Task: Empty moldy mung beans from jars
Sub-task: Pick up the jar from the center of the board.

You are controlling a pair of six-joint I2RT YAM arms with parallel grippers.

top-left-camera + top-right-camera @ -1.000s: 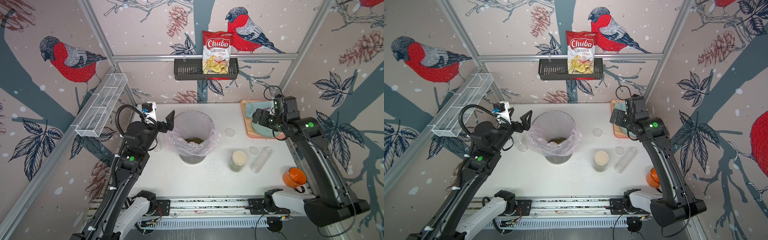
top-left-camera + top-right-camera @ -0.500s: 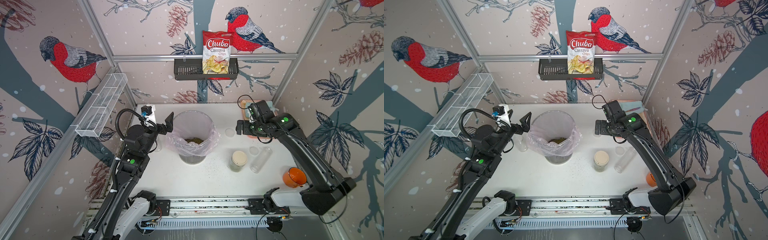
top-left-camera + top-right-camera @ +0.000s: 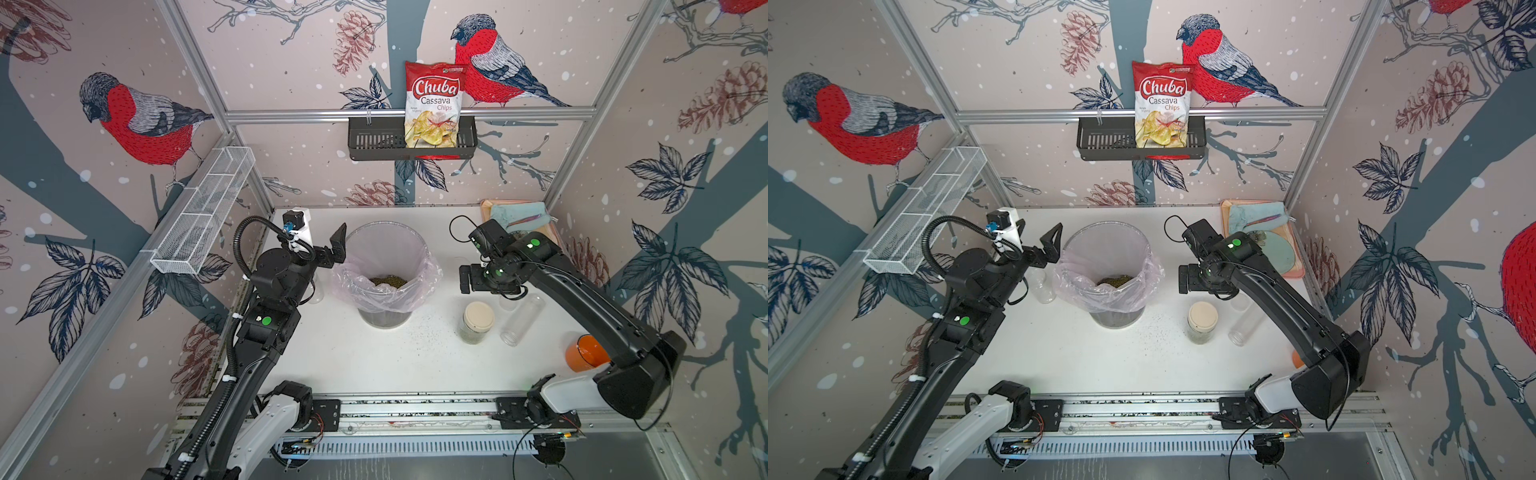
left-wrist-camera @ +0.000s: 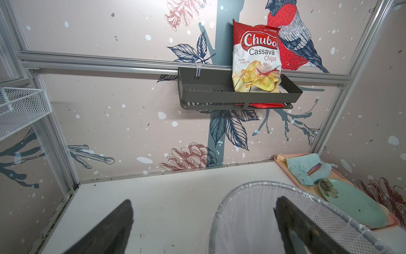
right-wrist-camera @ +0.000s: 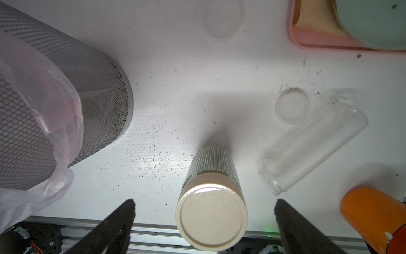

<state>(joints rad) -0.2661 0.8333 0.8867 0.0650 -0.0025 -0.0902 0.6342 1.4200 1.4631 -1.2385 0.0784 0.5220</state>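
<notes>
A jar with a cream lid [image 3: 478,319] [image 5: 212,211] stands right of the bin, with greenish mung beans low inside it. A tall clear tube jar [image 3: 521,320] [image 5: 312,149] lies empty on its side beside it. A third small clear jar [image 3: 1044,286] stands by my left arm. More mung beans [image 3: 388,281] lie in the bin's liner. My right gripper [image 3: 471,280] [image 5: 204,202] hangs open above the cream-lidded jar, its fingers wide on either side and apart from it. My left gripper [image 3: 332,253] [image 4: 203,204] is open and empty at the bin's left rim.
The mesh bin [image 3: 386,226] with a pink liner stands mid-table. A pink tray [image 3: 484,205] with a cloth and a teal plate sits back right. An orange mug [image 3: 584,353] stands front right. Loose clear lids [image 5: 292,106] lie near the tube jar.
My right arm swung from over the tray toward the middle and forward, ending above the cream-lidded jar. My left arm barely moved. Both grippers stayed open.
</notes>
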